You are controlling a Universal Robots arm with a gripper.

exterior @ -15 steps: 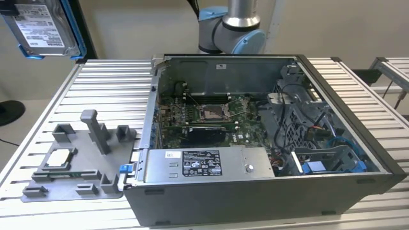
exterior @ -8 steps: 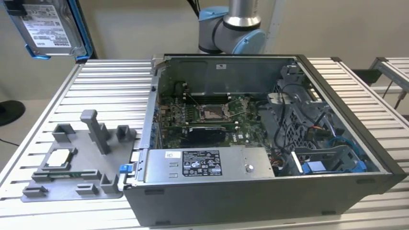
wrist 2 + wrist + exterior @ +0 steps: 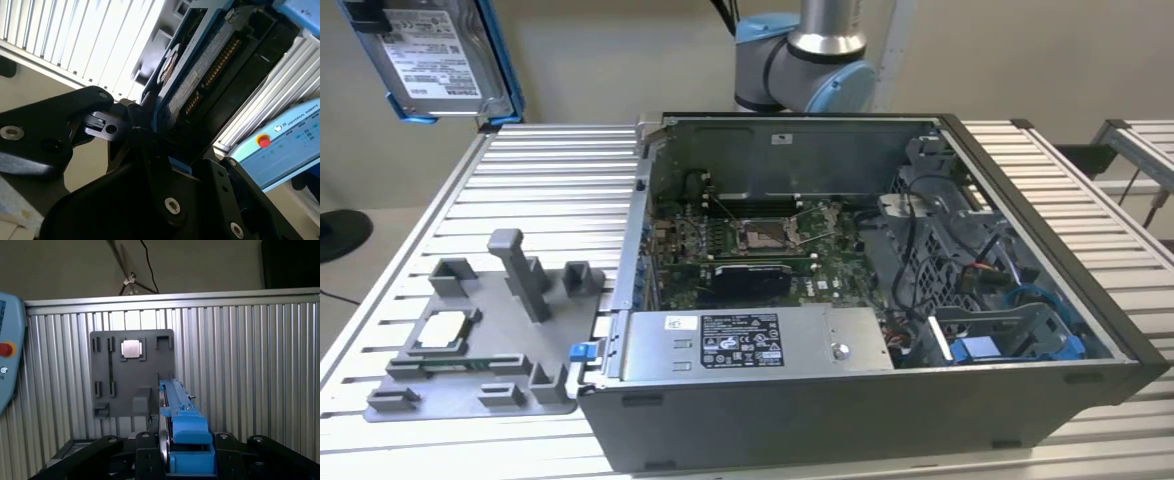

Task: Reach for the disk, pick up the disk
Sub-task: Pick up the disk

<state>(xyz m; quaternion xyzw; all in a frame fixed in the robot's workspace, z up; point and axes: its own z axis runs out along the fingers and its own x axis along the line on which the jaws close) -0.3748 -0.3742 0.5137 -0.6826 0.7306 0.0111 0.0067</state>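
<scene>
The disk point(image 3: 440, 58), silver-grey with a white label and a blue frame, hangs in the air high above the table's far corner on the exterior view's left. In the first wrist view the disk point(image 3: 176, 407) stands edge-on, its blue frame running out from between my black fingers. My gripper point(image 3: 170, 452) is shut on the disk, with one finger pressed on each flat face. In the second wrist view the disk point(image 3: 200, 75) shows its underside and connector, and the gripper point(image 3: 145, 127) clamps one end of it.
A grey fixture plate point(image 3: 467, 330) lies on the ribbed table on the exterior view's left, holding a small white-topped chip point(image 3: 443, 328). The open computer case point(image 3: 854, 280) takes up the table's middle, with a long grey box point(image 3: 734, 345) inside. A teach pendant point(image 3: 285, 135) sits off the table.
</scene>
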